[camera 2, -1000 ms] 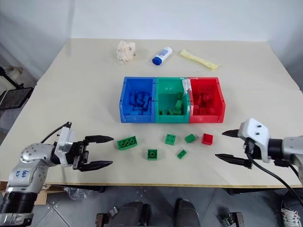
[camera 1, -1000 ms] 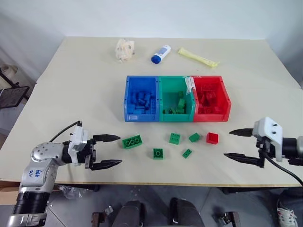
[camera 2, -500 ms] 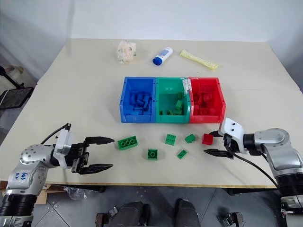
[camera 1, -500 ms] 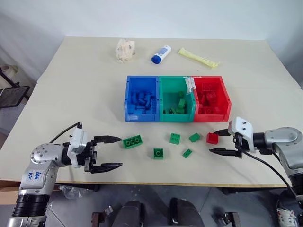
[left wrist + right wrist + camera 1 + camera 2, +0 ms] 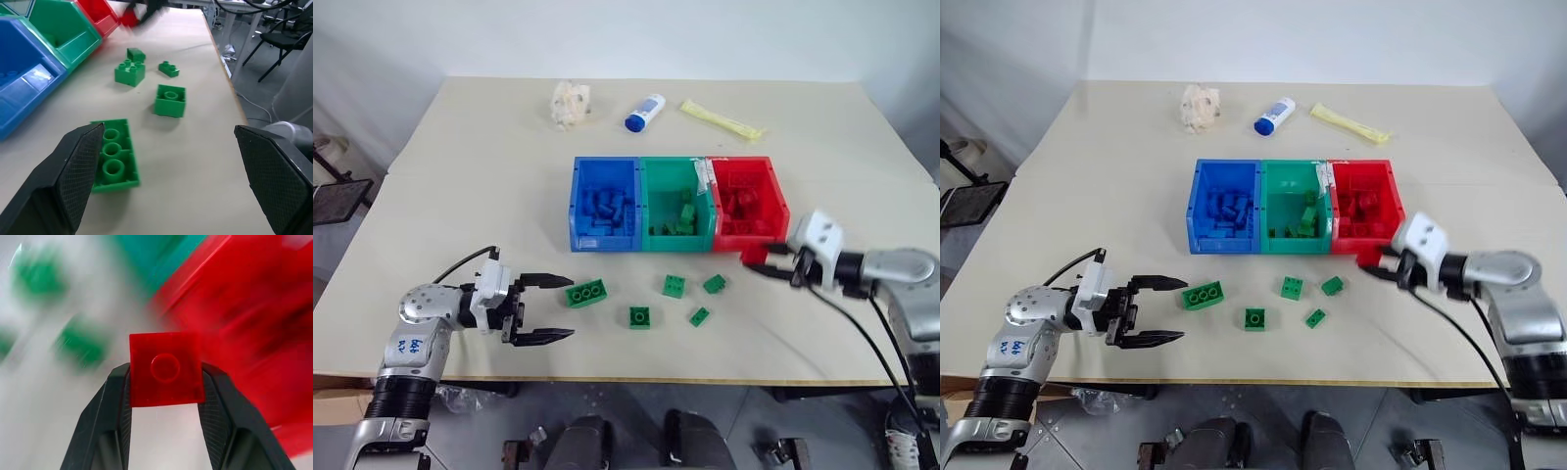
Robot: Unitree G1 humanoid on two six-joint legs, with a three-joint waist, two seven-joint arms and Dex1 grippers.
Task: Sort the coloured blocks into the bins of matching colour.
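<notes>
Hovering just left of the long green brick [image 5: 586, 293], left claw [image 5: 546, 307] spread wide and level with the counter [image 5: 460, 196], likely lined up to straddle that brick. Four smaller green bricks [image 5: 674, 286] loose in front of the bins [image 5: 607, 245], waiting for the green bin [image 5: 677, 245]. Pinching the red brick [image 5: 165, 369] between both pads, right claw [image 5: 766, 264] raised at the red bin [image 5: 766, 191] front corner, presumably for dropping in.
</notes>
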